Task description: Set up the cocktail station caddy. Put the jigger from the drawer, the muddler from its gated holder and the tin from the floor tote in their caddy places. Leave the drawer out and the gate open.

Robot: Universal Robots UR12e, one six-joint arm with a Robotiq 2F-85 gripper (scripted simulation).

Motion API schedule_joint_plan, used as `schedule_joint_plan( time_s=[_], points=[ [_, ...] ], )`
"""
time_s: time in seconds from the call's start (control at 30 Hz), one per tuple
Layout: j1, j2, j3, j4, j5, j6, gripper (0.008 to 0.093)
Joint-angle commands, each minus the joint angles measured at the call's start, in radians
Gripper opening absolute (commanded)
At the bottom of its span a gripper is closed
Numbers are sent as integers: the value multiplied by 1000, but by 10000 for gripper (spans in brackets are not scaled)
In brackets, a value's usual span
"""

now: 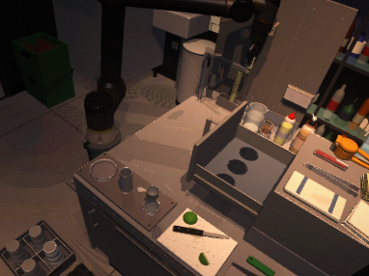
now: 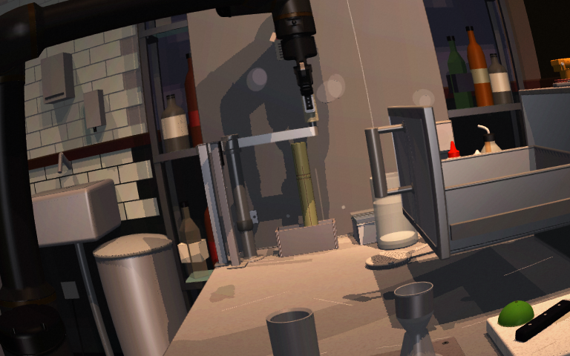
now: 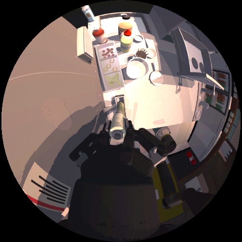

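Observation:
The olive muddler stands upright in its holder at the back of the counter, behind the gate bar, which crosses just above the muddler's top. My gripper hangs straight above the muddler with its fingers clear of the top end. The jigger stands on the caddy tray at the counter's near left, beside an empty cylindrical cup and a ring seat. The drawer stands pulled out, its three round recesses empty. Tins sit in the floor tote.
A tall grey panel rises directly behind the holder. A white cylindrical bin stands left of the counter. A jar and strainer sit by the drawer front, with a cutting board, knife and lime near the front edge.

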Motion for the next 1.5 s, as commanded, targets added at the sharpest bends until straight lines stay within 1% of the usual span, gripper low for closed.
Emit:
schedule_joint_plan(
  time_s=[0.0,0.37,0.4,0.6,1.47],
  points=[
    [0,0,-1,0,0,0,310],
    [0,0,-1,0,0,0,90],
    [0,0,-1,0,0,0,80],
    [-1,-1,0,0,0,-1,80],
    [-51,-55,56,-3,0,-51,80]
  ],
)
